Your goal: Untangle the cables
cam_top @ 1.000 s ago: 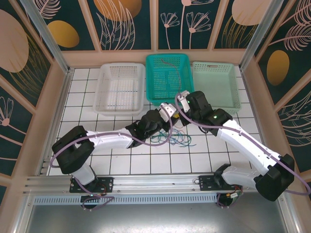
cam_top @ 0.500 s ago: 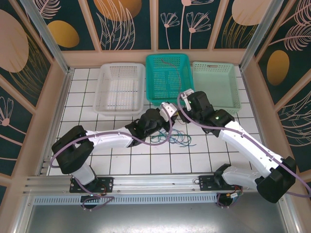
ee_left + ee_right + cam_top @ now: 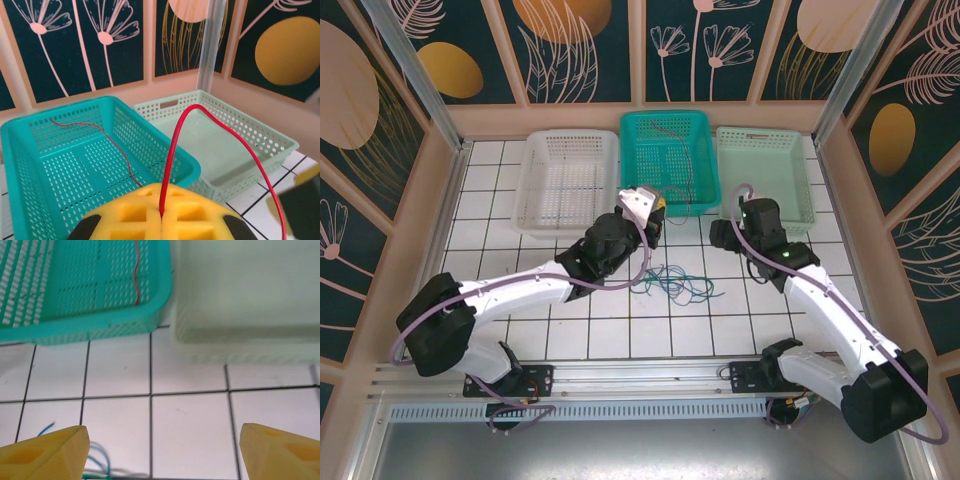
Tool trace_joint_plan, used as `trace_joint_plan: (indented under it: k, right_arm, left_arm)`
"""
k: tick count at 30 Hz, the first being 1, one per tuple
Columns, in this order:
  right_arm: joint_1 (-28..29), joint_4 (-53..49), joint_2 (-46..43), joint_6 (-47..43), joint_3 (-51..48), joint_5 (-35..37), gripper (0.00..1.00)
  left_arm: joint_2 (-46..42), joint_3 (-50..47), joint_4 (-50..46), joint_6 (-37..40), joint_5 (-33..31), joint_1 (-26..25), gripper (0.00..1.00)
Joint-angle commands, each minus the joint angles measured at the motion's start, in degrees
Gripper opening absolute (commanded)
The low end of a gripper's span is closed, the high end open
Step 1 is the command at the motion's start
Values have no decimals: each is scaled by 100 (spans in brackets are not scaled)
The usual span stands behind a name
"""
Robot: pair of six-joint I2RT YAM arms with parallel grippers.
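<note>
My left gripper is shut on a red cable, which rises from between the yellow pads and arcs over to the right. In the top view this gripper hangs at the teal basket's near left corner. Inside that basket lies a thinner dark red cable, also visible from the right wrist. A loose tangle of green and blue cables lies on the tiles in front of the baskets. My right gripper is open above a bare tile, with blue loops beside its left finger.
A white basket stands left of the teal one and a mint basket to its right, all along the back wall. The teal rim and the mint wall lie just beyond my right gripper.
My left gripper shut on the red cable and lifted it back toward the teal basket. My right gripper opened and drew away to the right.
</note>
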Motion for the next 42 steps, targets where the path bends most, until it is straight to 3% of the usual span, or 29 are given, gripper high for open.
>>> trace_joint_plan:
  k: [1,7,15,18,26,42]
  right_arm:
    - [30,875,105,808,-439,-1096,73]
    - [755,1607,687,1071,-773,-1036,71]
    - [1065,2097,1588,1119,-835,-1321,70]
    - [1126,2175,1926,1120,-833,-1351,64]
    - [1195,1991,2543,1216,-881,-1062,34]
    - [1184,1826,2926,1248,-859,-674,18]
  left_arm:
    - [-222,57,51,-170,-203,47,0]
    - [-345,201,182,-205,-192,42,0]
    - [-598,415,200,-40,-95,40,0]
    - [-712,412,262,-27,-32,47,0]
    - [-889,610,359,215,-162,49,0]
    - [-1271,828,378,790,-253,56,0]
